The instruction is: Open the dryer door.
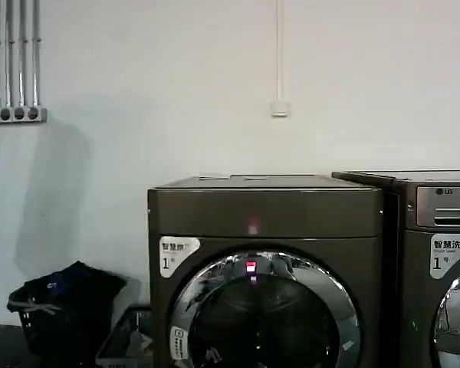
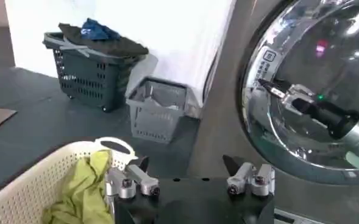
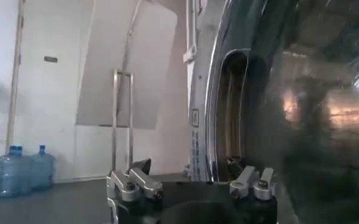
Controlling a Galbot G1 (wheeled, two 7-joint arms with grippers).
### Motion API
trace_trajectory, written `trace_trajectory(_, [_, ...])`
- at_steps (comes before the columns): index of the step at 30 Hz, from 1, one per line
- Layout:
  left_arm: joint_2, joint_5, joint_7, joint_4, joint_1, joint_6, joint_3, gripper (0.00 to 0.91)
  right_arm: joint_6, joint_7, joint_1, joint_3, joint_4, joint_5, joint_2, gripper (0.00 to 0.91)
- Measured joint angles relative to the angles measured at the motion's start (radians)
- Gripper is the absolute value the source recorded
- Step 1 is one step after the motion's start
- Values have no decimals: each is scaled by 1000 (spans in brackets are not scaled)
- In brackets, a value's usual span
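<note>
The dryer (image 1: 291, 215) is a dark bronze-grey machine with a small reddish light and a white "1" sticker. The dryer door (image 1: 264, 314) has a wide chrome rim around dark glass and lies flat against the front. In the left wrist view my right gripper (image 2: 270, 88) reaches to the side of the door's (image 2: 313, 55) chrome rim. In the right wrist view that gripper (image 3: 188, 173) is open, with the door's rim edge and a dark recess (image 3: 233, 109) just ahead of its fingers. My left gripper (image 2: 188, 170) is open and holds nothing, low beside the dryer.
A similar machine with a silver LG panel (image 1: 445, 230) stands right of the dryer. A dark basket of clothes (image 2: 91, 73) and a grey basket (image 2: 158, 109) sit by the wall. A cream basket with green cloth (image 2: 45, 182) lies under my left gripper. Water bottles (image 3: 21, 170) stand on the floor.
</note>
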Motion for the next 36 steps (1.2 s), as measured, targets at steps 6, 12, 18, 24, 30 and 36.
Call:
trace_trajectory(6, [2, 0, 1, 0, 0, 0, -2, 907, -1, -33, 3, -14, 10, 23, -11, 907])
trace_trajectory(12, [5, -3, 2, 3, -5, 0, -1, 907, -1, -38, 0, -25, 35, 30, -28, 907])
trace_trajectory(18, [17, -3, 8, 22, -11, 0, 7, 907, -8, -67, -7, -35, 72, 52, -62, 907])
trace_trajectory(24, [47, 46, 68, 56, -24, 0, 18, 907, -16, -81, -13, -49, 124, 63, -110, 907])
trace_trajectory(30, [86, 100, 168, 97, -38, -66, 21, 907, -62, -130, -19, -65, 183, 86, -162, 907])
trace_trajectory(36, [129, 108, 219, 137, -56, -110, 1, 907, -99, -171, -25, -81, 254, 99, -218, 907])
